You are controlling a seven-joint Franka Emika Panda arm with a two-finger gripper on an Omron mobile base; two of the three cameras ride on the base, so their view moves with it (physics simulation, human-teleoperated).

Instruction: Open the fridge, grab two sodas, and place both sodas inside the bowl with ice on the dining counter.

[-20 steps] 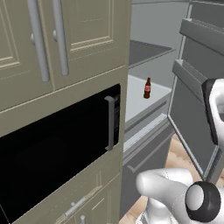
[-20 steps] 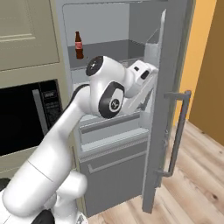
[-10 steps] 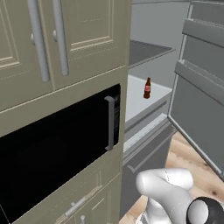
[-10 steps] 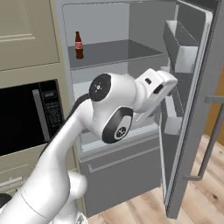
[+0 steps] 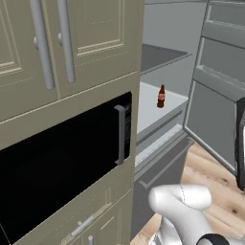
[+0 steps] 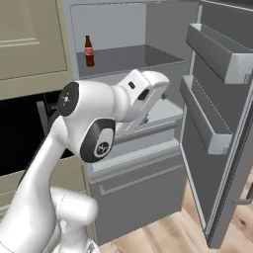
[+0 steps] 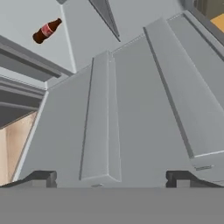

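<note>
The fridge [image 6: 123, 29] stands open, its door [image 6: 217, 104] swung out to the right with its bins facing in. One soda [image 6: 89, 51], a dark bottle with a red label, stands upright on a pale shelf at the fridge's left; it is also the soda [image 5: 161, 96] tilted in the upper left corner of my hand view, and a second soda stands on the dark shelf above. My gripper [image 7: 111, 179] is open with nothing between its fingertips, and it looks at the inside of the door [image 7: 131, 109], well apart from the bottles. The bowl and the dining counter are out of view.
A beige cabinet with a black microwave [image 5: 62, 162] stands left of the fridge, its bar handle [image 5: 120, 134] near the fridge edge. Grey drawers [image 6: 138, 183] fill the fridge's lower part. Wooden floor [image 5: 215, 182] lies below the open door. My arm [image 6: 94, 123] crosses the fridge front.
The fridge door has swung much wider open to the right. My hand has left the door's edge and drawn back toward the fridge front. The sodas have not moved.
</note>
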